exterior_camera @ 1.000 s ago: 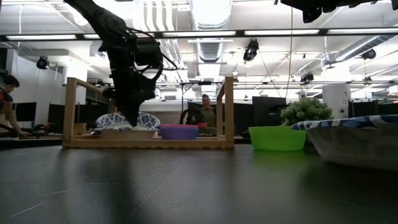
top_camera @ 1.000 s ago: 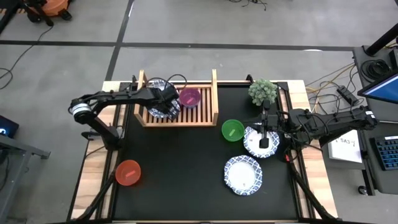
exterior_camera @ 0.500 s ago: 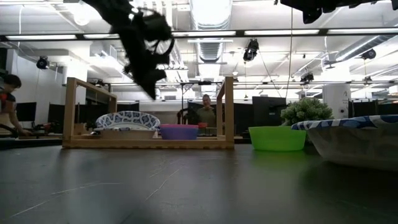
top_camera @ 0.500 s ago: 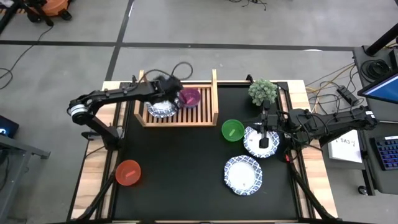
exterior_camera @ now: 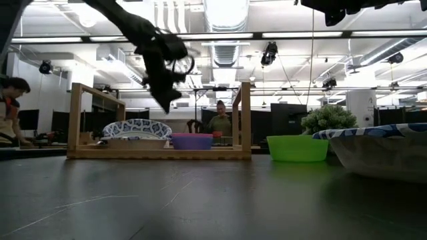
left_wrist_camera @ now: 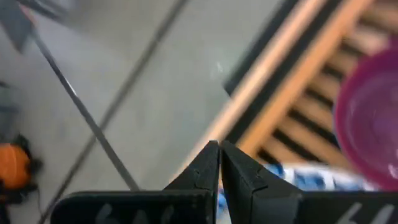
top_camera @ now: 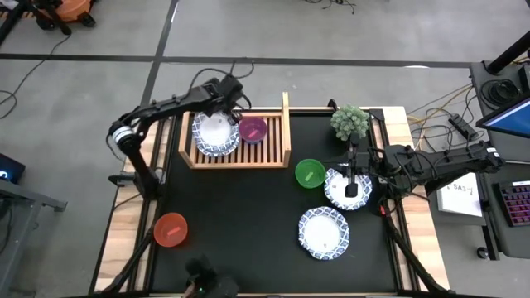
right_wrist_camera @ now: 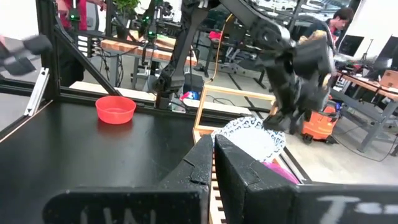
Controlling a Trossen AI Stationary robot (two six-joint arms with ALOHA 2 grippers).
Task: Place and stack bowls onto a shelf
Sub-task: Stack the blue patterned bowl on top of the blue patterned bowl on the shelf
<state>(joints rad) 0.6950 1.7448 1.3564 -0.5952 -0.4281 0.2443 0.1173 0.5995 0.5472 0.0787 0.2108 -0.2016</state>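
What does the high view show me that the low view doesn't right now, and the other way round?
Only the high view shows the red bowl at the table's near left and the right gripper, shut, over a patterned bowl. Only the low view shows people in the room behind. Both show the shelf holding a patterned bowl and the pink bowl, the green bowl and the plant.

The left arm reaches up and across toward the far left of the table, elbow bent, its wrist raised well above the surface. The left gripper point(top_camera: 229, 89) hangs in the air with its fingers point(left_wrist_camera: 208, 163) pressed together, holding nothing. The right arm stretches in from the right side, low and nearly straight. The right gripper point(top_camera: 351, 187) is closed too, empty.
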